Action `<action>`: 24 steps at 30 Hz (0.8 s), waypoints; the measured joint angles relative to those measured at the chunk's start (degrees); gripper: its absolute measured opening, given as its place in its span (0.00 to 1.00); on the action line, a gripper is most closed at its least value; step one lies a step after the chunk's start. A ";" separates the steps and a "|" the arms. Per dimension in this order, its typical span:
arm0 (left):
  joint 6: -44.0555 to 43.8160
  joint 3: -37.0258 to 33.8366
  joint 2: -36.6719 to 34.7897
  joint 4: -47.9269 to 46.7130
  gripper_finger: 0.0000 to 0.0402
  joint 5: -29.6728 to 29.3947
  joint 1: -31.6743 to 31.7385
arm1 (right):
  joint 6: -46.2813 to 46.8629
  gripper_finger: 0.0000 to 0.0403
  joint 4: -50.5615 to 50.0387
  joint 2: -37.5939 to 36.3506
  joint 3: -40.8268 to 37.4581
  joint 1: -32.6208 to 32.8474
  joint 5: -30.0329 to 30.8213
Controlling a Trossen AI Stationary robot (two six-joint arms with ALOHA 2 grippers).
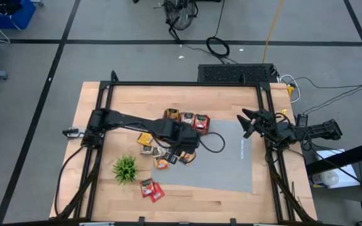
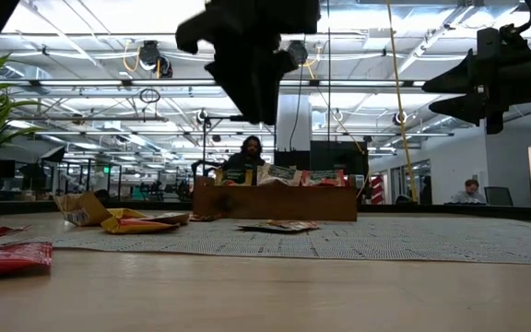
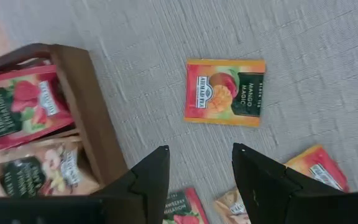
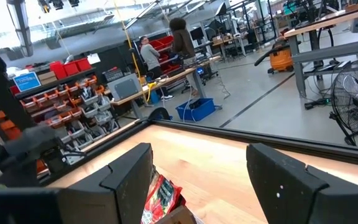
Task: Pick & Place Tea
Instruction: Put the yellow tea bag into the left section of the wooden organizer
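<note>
Tea packets lie flat and scattered on the grey mat (image 1: 231, 163). An orange mango packet (image 3: 224, 92) lies just ahead of my left gripper (image 3: 201, 177). That gripper hangs above the mat, pointing steeply down, open, with nothing between its fingers. More packets (image 1: 161, 163) lie around it. A wooden tray (image 3: 86, 106) beside it holds upright packets, a red one (image 3: 17, 106) among them. My right gripper (image 1: 247, 122) waits open above the table's right edge, pointing level.
A small green plant (image 1: 126, 168) in a white pot stands near the front left. Two red packets (image 1: 151, 188) lie on the bare wood in front of it. The wooden tray (image 1: 187, 118) stands at the mat's far edge. People show in the room beyond.
</note>
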 joint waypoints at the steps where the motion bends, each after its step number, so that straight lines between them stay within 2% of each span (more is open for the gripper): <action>1: 0.33 0.00 0.63 0.24 0.44 0.12 0.17 | 0.00 0.60 0.00 -0.02 0.00 0.00 -0.02; 14: 3.32 -0.02 9.06 7.25 0.44 5.40 0.68 | 0.00 0.60 0.00 -0.02 0.00 -0.01 0.00; 24: 5.46 -0.02 13.58 9.83 0.44 6.10 0.90 | 0.00 0.60 0.02 -0.01 -0.01 -0.01 0.00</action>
